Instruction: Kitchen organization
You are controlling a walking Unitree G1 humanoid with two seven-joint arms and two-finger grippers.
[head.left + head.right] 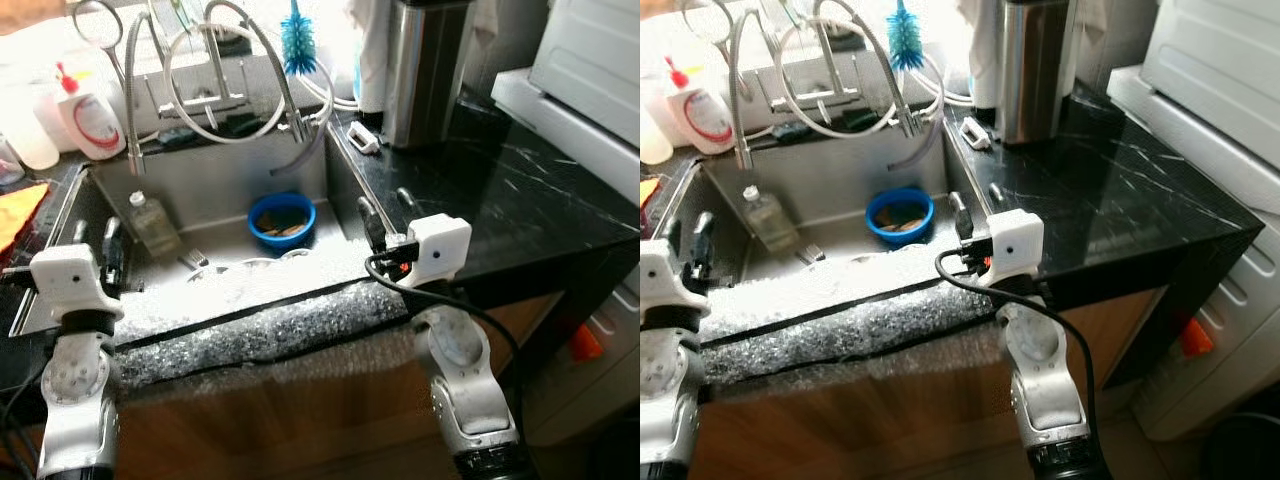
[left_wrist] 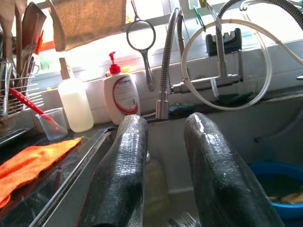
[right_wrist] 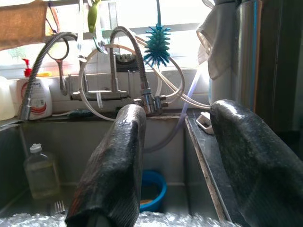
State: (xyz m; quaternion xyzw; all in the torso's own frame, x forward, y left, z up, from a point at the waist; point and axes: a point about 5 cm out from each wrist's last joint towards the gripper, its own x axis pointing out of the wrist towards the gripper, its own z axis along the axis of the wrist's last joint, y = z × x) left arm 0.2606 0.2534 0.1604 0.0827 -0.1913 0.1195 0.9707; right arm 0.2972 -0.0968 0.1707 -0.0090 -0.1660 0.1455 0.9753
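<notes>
The robot stands square to a steel sink (image 1: pixel 225 175) set in a black marbled counter (image 1: pixel 520 190), both arms raised over its near edge. The left gripper (image 1: pixel 95 245) hangs above the sink's left rim, its two black fingers (image 2: pixel 120 175) parted with a clear gap between them and nothing held. The right gripper (image 1: pixel 385 215) sits over the sink's right rim where it meets the counter, its fingers (image 3: pixel 113 165) spread wider still, likewise holding nothing. In the basin a blue bowl (image 1: pixel 282 220) rests near the back right, with brownish remains inside. A clear bottle (image 1: pixel 152 222) with a white cap stands upright near the left part of the back wall. Pale dishes show at the front of the basin, washed out by glare, so their kind cannot be told. A crinkled silvery sheet (image 1: pixel 270 325) covers the front edge of the counter below the sink. Behind the basin are a flexible metal tap hose (image 2: pixel 165 61), looped clear tubing (image 1: pixel 215 85) and a blue bottle brush (image 1: pixel 296 42) hung upright. On the left ledge stand a white pump bottle with a red nozzle (image 2: pixel 120 94) and a white plastic bottle (image 2: pixel 75 103), touching or nearly so. An orange cloth (image 2: pixel 33 161) lies on the left drainer. A tall steel canister (image 1: pixel 425 70) stands at the back of the counter, right of the sink.
</notes>
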